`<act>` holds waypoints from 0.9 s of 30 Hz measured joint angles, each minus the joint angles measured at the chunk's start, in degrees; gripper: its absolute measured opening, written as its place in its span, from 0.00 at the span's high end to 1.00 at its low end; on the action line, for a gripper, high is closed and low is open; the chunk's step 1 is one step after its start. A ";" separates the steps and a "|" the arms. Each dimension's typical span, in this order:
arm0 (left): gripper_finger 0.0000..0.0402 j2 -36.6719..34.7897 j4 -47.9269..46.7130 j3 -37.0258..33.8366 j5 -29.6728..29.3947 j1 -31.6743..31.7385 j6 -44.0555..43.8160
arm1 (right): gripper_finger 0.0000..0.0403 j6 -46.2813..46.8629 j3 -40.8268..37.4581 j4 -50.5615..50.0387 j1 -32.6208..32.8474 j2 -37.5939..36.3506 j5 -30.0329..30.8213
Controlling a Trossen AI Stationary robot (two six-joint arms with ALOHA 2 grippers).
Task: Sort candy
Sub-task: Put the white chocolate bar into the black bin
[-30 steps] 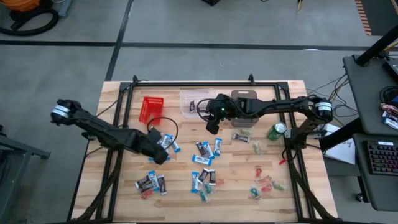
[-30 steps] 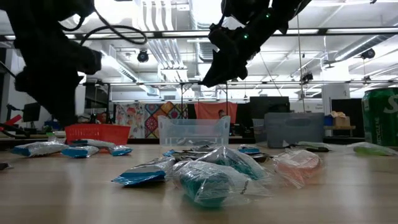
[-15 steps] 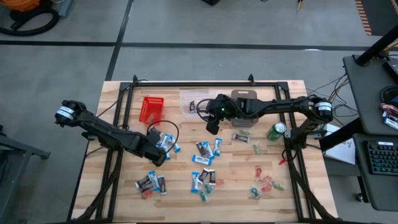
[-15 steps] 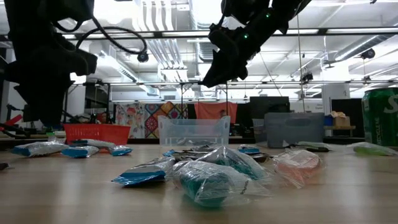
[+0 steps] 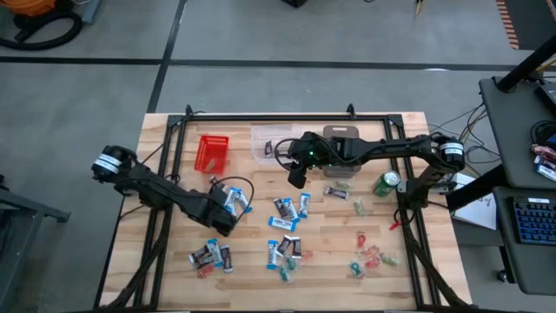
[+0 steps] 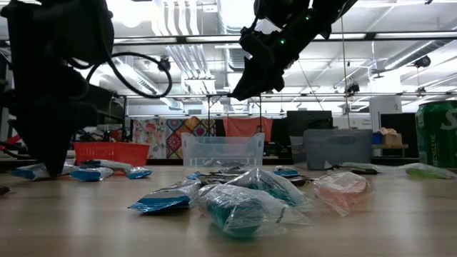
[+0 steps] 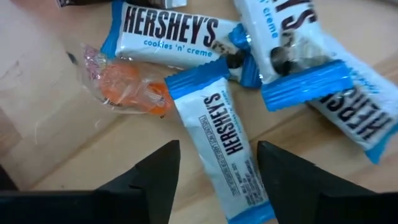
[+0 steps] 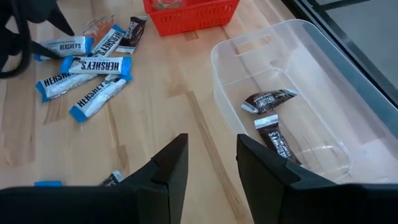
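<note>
Left claw (image 7: 214,163) low over worktop (image 5: 330,261), fingers apart, straddling blue-and-white candy bar (image 7: 227,134) lying flat, not gripped. More blue-and-white bars (image 7: 168,31) just beyond it; orange sweet (image 7: 127,87) touching beside. Right claw (image 8: 208,163) raised, fingers apart, empty. Ahead of it, clear bin (image 8: 323,81) holding two dark bars (image 8: 268,99); red basket (image 8: 189,9) farther off.

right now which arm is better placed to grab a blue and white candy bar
Left. Its open gripper sits right over a blue and white bar, fingers either side. The right gripper hangs by the clear bin.
</note>
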 joint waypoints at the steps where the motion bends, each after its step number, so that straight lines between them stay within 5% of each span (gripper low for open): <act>1: 0.54 0.36 0.09 0.00 -0.07 -0.14 0.07 | 0.69 0.00 0.00 -0.02 0.00 0.00 -0.09; 13: 0.96 -3.31 0.39 0.00 -0.11 -2.39 0.27 | 0.69 -0.72 0.00 -0.28 0.09 -0.04 -1.35; 20: 0.93 -15.06 0.30 1.96 -6.40 -6.02 4.35 | 0.69 -2.49 -0.02 -0.14 1.24 -0.61 -8.65; 27: 0.94 -26.49 8.61 6.09 -24.22 -9.98 26.23 | 0.69 -2.84 -5.28 12.04 5.13 -0.59 -10.68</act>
